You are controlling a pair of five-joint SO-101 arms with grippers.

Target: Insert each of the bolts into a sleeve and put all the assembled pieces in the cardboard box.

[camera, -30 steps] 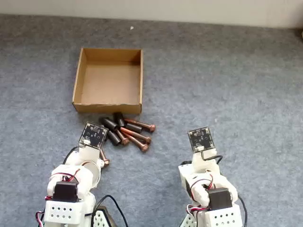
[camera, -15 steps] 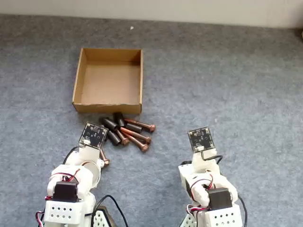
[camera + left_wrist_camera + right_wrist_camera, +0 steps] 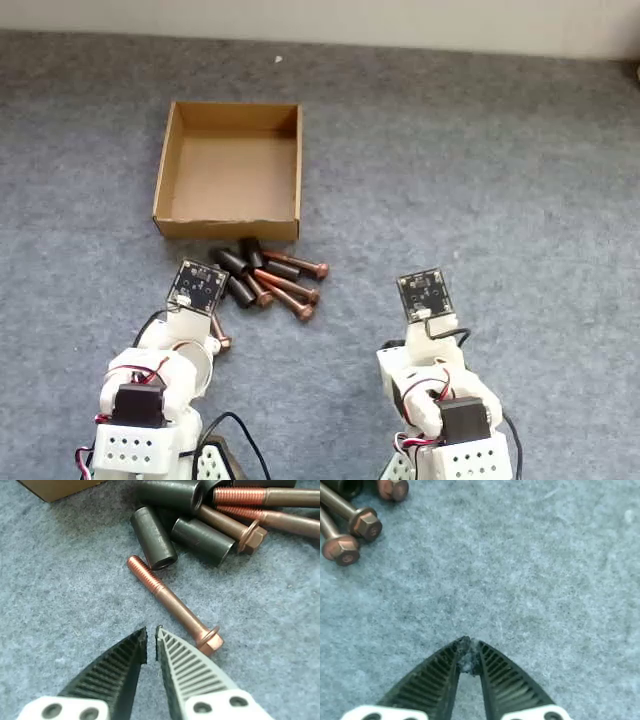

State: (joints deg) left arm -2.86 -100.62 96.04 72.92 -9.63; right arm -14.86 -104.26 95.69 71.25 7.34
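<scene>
**Left gripper** (image 3: 150, 636): the ribbed fingers are drawn almost together, with only a slim gap at the tips, and nothing is held. It hangs low over the grey felt-like table covering (image 3: 60, 590). It is just beside the flanged head of a lone copper-coloured steel bolt (image 3: 172, 599). That bolt lies flat and apart from the rest, with its threaded end towards the heap.

**Right gripper** (image 3: 469, 647): the fingers are closed tip to tip and empty, over bare covering. Three hexagonal bolt heads (image 3: 366, 524) lie well off to one side.

**Heap, beyond the lone bolt:** short black cylindrical metal sleeves (image 3: 154, 537) and further copper-coloured bolts (image 3: 227, 524) touch and cross one another. One sleeve presents an open, empty bore. Whether any bolt in the heap already sits in a sleeve cannot be told.

**Farthest:** an open-topped brown cardboard box (image 3: 225, 229) stands just beyond the heap, with nothing inside.

**Assessment:** the task appears to be at its opening step, picking the first bolt, and no assembled piece is boxed. The next move calls for the left fingers to part enough to straddle the shank, shift sideways over it, and close across its middle. The other arm would then need a sleeve held with its bore exposed, so the two axes can be lined up. The round shank may roll on the covering when pinched.
</scene>
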